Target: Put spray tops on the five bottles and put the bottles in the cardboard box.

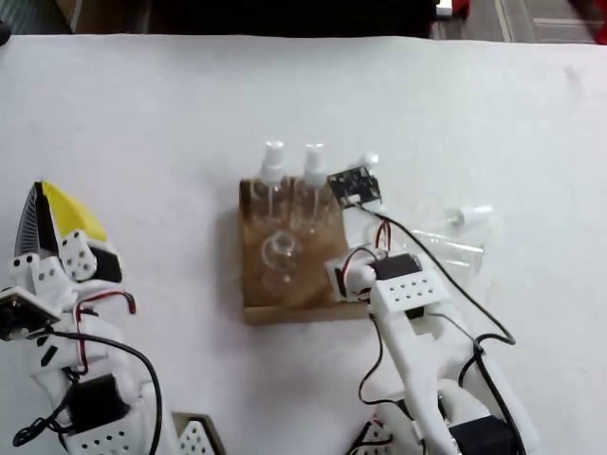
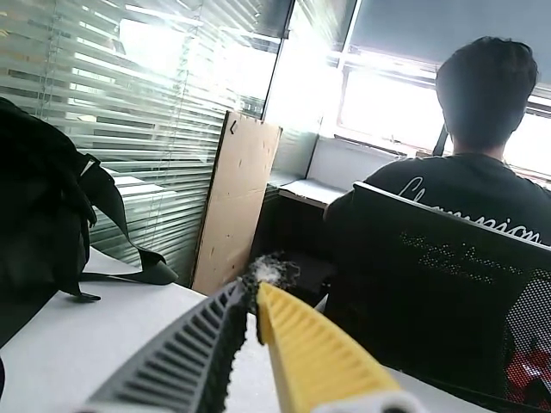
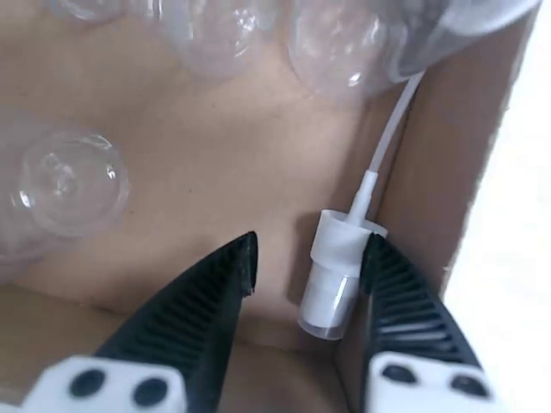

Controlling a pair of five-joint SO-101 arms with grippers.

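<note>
The left gripper (image 2: pixel 257 288) sits at the near left of the bench (image 1: pixel 142 123), raised off the surface. Its grey and yellow fingers are pressed together with nothing between them. The right gripper (image 3: pixel 310 256) is down inside the cardboard box (image 1: pixel 254 296) at the box's right side, with its jaws moderately apart. Between them a loose spray top (image 3: pixel 337 280) lies on the box floor against the side wall. It is close beside one finger, with its dip tube running off toward the bottles. I cannot tell whether that finger touches it. An uncapped bottle (image 1: pixel 278 252) stands mid-box. At the far wall stand the left capped bottle (image 1: pixel 273 185) and the right capped bottle (image 1: pixel 313 185), each with its spray top on. To the right of the box, a lying bottle (image 1: pixel 446 248) rests on its side on the bench. A second spray top (image 1: pixel 469 215) lies just beyond it.
</note>
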